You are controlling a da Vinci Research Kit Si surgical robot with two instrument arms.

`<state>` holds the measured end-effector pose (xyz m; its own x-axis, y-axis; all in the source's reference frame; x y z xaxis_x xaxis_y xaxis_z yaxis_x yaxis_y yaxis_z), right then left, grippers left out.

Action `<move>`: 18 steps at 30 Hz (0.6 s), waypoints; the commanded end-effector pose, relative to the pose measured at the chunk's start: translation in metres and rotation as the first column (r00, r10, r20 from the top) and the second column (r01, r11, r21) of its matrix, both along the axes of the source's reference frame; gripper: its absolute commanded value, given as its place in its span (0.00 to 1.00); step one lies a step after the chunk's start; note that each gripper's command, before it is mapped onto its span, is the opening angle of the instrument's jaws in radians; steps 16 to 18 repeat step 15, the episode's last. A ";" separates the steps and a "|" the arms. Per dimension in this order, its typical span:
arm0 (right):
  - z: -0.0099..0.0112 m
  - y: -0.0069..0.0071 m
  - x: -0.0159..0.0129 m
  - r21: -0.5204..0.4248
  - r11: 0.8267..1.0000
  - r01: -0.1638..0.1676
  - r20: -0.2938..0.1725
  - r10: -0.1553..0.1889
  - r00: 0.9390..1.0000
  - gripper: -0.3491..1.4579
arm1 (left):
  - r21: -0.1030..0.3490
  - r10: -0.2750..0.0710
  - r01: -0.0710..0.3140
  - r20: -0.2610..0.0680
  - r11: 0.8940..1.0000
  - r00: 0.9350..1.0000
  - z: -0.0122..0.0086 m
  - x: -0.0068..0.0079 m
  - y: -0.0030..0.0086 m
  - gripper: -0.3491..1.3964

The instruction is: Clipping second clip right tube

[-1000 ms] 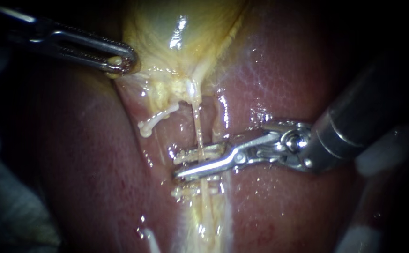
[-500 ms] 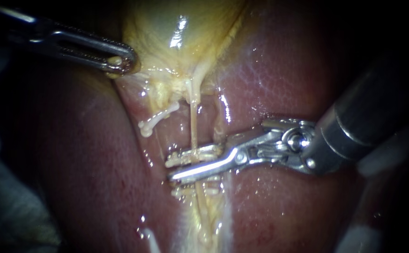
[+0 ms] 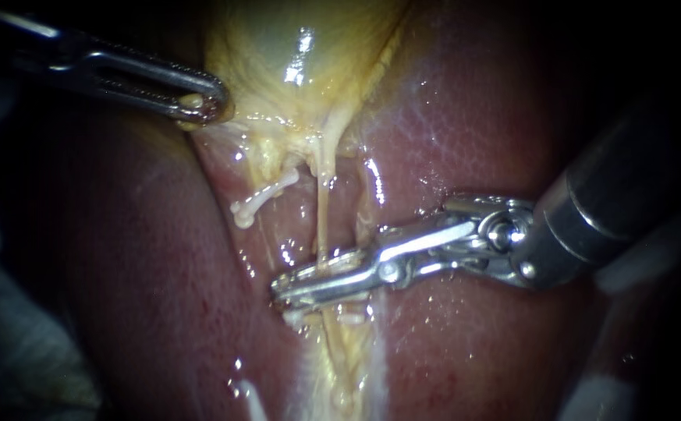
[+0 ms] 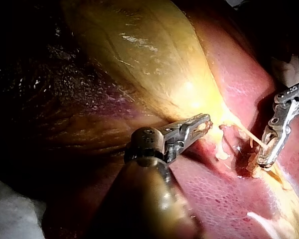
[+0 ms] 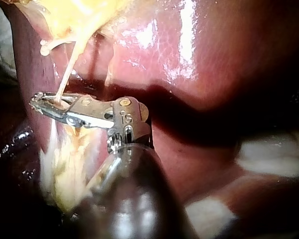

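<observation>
Glistening liver (image 3: 465,117) backs the scene, where the claw of the left instrument (image 3: 211,101) grips the edge of the gallbladder (image 3: 293,47), likely keeping the right tube (image 3: 322,222) taut. The claw of the right instrument (image 3: 285,283) is closed across that tube, just above a clip (image 3: 350,316). It should squeeze fully and squarely, then release without tugging.

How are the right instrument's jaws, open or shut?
Shut on the tube: the right instrument has its jaws nearly together, and the thin tube passes between them, pinched from both sides.
</observation>
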<state>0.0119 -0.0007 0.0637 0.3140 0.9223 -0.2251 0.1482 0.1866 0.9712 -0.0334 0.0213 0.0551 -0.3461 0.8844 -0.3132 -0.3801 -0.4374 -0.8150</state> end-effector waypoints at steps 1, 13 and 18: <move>0.0000 0.0000 -0.0001 0.010 1.000 0.006 0.000 -0.006 1.000 0.00 | 0.000 0.000 0.000 0.000 1.000 1.000 0.0000 0.0000 0.0000 0.00; 0.0001 -0.0002 -0.0001 0.007 0.999 0.047 -0.024 -0.047 0.999 0.00 | 0.000 0.000 0.000 0.000 1.000 1.000 -0.0001 0.0000 0.0000 0.00; 0.0001 -0.0002 -0.0001 0.007 0.999 0.047 -0.024 -0.047 0.999 0.00 | 0.000 0.000 0.000 0.000 1.000 1.000 -0.0001 0.0000 0.0000 0.00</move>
